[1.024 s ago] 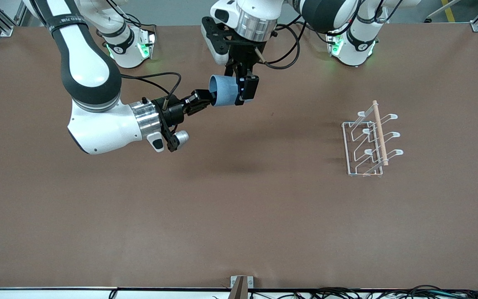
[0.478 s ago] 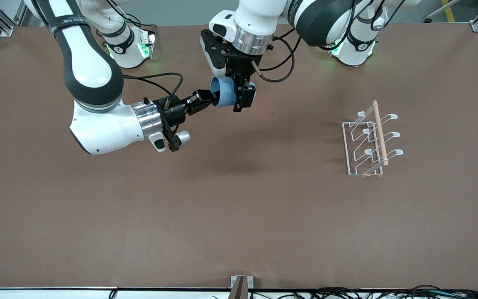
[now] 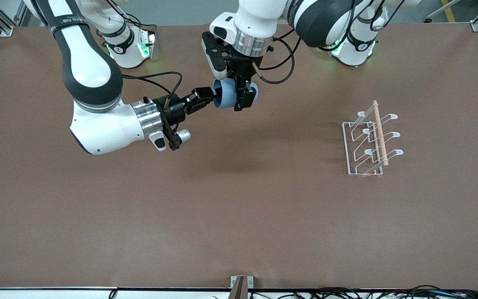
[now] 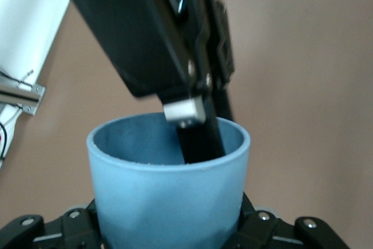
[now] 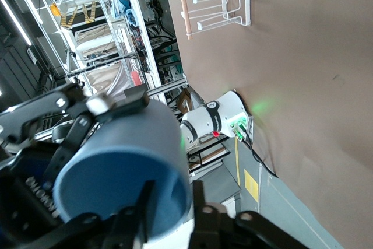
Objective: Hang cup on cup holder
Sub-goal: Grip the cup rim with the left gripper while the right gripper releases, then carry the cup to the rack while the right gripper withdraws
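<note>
Handover is the step you are in, judging by how both claws meet at one object. In the front view, the small light-blue tapered plastic cup (image 3: 224, 94) hangs in the air on its side over the brown table (image 3: 239, 216), toward the robots' bases. The left gripper (image 3: 241, 97) comes down on it from above and is clamped across its body. The right gripper (image 3: 208, 96) reaches in level from the right arm's end and meets the cup's open mouth. The white wire cup holder with its light wooden top rod (image 3: 367, 141) stands well apart, toward the left arm's end, with every prong bare.

In the left wrist view, the cup (image 4: 169, 196) sits tight between that arm's own jaws, mouth facing up in the picture. The right gripper (image 4: 192, 126) has one black finger inside the rim and a white-tipped pad outside it.

In the right wrist view, the cup (image 5: 116, 173) fills the lower part of the picture. The right gripper (image 5: 172, 208) straddles the rim with its jaws parted, showing slack on both sides of the wall, so it is not pinching. The left gripper (image 5: 99, 106) grips the body farther along, and the holder (image 5: 215, 4) shows past it on the table.

Your next move, as I judge it, is to draw the right arm straight back along the cup's axis so the inner finger clears the rim without dragging it. Then carry the cup on the left arm toward the holder and turn its mouth to meet a prong tip.
</note>
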